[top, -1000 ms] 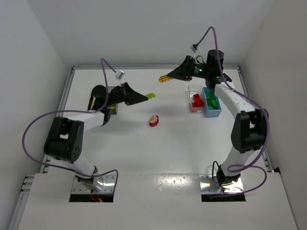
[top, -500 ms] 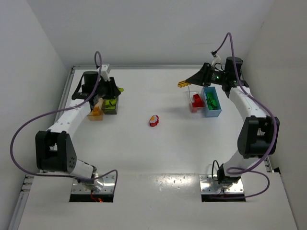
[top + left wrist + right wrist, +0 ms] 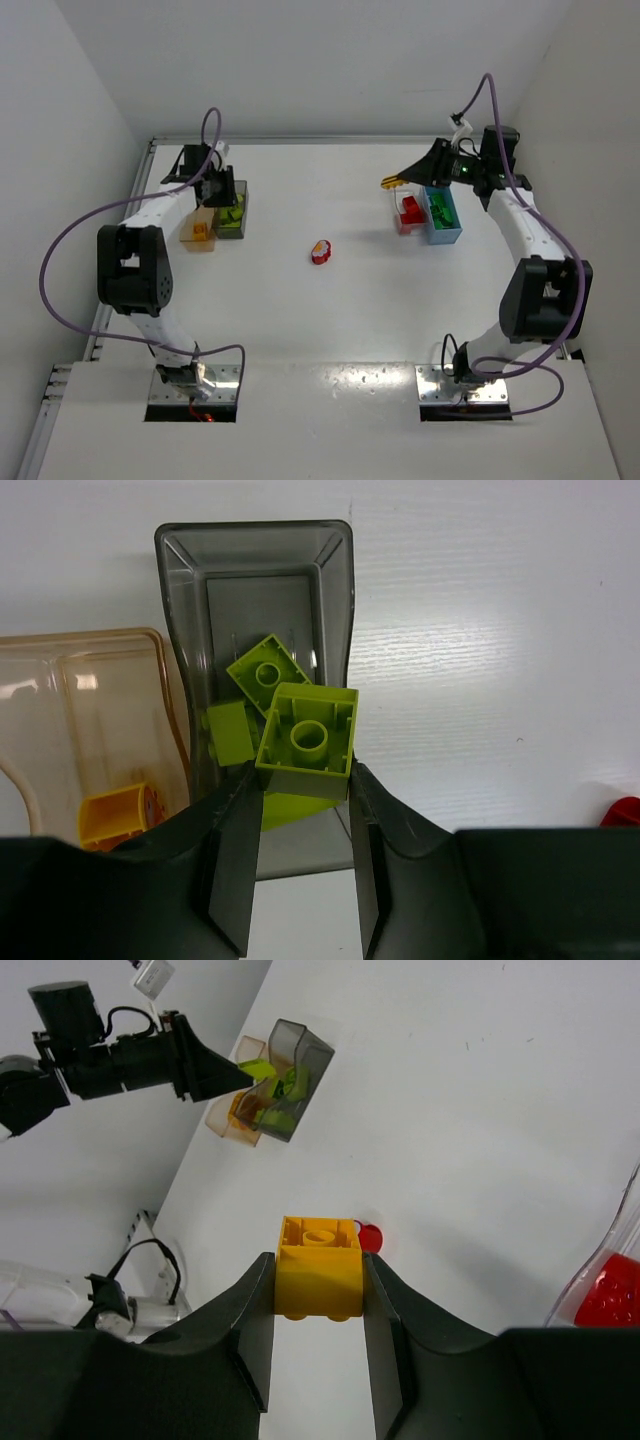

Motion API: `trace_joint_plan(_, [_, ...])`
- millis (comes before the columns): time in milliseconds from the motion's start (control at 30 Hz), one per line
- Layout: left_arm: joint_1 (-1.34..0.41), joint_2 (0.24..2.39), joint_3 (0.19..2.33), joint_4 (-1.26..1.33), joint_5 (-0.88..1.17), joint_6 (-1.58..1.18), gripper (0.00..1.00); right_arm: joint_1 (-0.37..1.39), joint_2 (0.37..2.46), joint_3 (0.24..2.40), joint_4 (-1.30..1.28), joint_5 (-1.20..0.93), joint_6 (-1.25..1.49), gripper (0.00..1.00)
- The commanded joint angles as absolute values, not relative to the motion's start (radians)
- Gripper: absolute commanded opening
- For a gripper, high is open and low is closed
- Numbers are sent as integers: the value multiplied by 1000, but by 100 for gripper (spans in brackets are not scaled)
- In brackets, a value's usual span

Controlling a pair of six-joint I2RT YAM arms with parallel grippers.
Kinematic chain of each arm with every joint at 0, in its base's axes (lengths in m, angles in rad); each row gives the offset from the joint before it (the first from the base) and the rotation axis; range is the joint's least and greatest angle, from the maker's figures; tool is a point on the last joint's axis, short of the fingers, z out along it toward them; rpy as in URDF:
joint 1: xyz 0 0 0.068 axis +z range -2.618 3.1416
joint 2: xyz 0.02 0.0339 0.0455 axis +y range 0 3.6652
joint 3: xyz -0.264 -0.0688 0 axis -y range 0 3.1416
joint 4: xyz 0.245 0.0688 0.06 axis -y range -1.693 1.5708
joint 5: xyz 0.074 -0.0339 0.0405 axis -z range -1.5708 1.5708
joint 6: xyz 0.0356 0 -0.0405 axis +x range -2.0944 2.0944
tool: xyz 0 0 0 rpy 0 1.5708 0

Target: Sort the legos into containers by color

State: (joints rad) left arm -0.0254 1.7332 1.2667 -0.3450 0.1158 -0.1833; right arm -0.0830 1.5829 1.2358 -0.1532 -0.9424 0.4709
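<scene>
My left gripper [image 3: 305, 780] is shut on a lime-green lego [image 3: 305, 742] and hovers over the smoky dark grey container [image 3: 335, 600], which holds three more lime legos [image 3: 265, 670]. Beside it, the orange container [image 3: 90, 680] holds an orange lego [image 3: 115, 815]. My right gripper [image 3: 320, 1290] is shut on a yellow-orange lego [image 3: 320, 1278] in the air, just left of the clear container [image 3: 398, 200] with red legos. The light blue container [image 3: 445, 236] holds green legos. A red-and-yellow lego cluster [image 3: 320, 252] lies on the table's middle.
White walls close in the table at the back and both sides. The grey and orange containers [image 3: 270, 1095] stand at the far left, with the left arm [image 3: 120, 1060] above them. A purple cable [image 3: 60, 270] loops off each arm.
The left arm swung back and left, carrying the lime lego over the grey container. The right gripper moved right with its yellow-orange lego, nearer the clear container.
</scene>
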Motion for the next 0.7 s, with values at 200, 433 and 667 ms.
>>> trace_joint_plan(200, [-25, 1796, 1330, -347, 69, -212, 32, -49, 1528, 1233, -163, -948, 402, 0])
trace_joint_plan(433, [-25, 1767, 1321, -347, 162, -232, 68, 44, 1558, 1302, -201, -927, 347, 0])
trace_joint_plan(667, [11, 1579, 1321, -325, 285, -314, 69, 185, 1615, 1406, -236, -896, 265, 0])
